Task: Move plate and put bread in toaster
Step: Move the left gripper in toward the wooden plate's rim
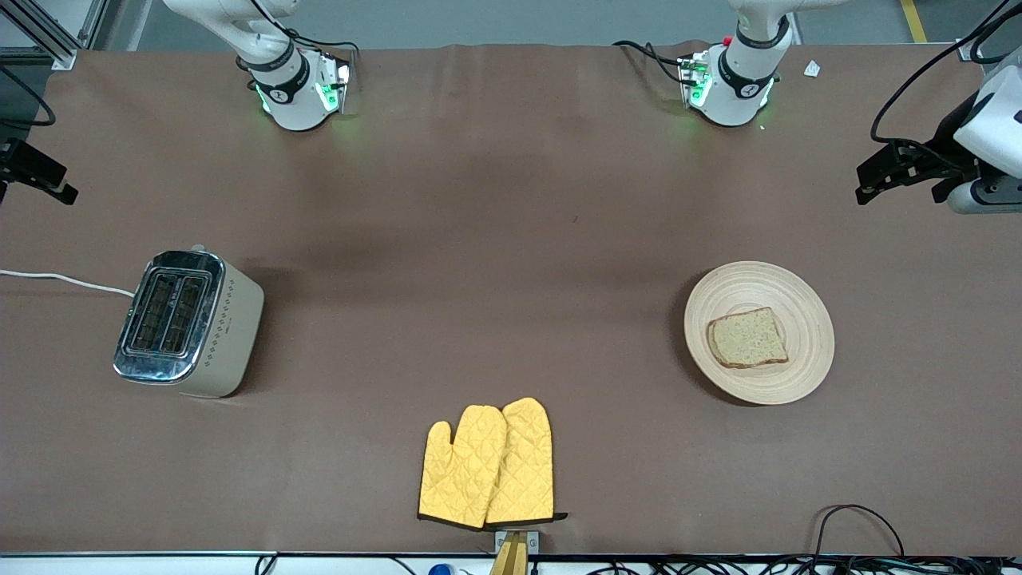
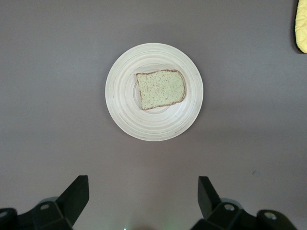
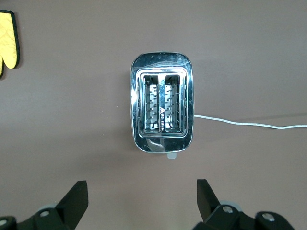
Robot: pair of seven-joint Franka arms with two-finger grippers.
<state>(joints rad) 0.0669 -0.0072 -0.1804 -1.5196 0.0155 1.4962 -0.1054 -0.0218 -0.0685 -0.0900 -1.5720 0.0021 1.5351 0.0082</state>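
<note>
Clearly nothing is grasped yet: the left hand (image 2: 139, 199) hangs released, fingers spread wide and empty, directly over bare surface (image 1: 511, 208) with the plate (image 2: 125, 100) centred in its wrist view, not yet lined up for a straight drop onto the rim. Bread (image 2: 161, 89) lies flat on the plate, slightly off centre, crust intact. Right hand (image 3: 139, 201) also released and empty, fingers wide apart, hovering with the toaster (image 3: 162, 108) square in its wrist view, both slots (image 3: 161, 103) open and bare. In the front view both hands sit at the frame edges, left hand at right edge upper area, right hand at left edge, arms raised and waiting. Plate at right of centre, toaster at left, well apart, white cord (image 1: 68, 280) running off the left edge. Yellow oven mitts (image 1: 487, 465) lie at bottom centre, clear of both.
</note>
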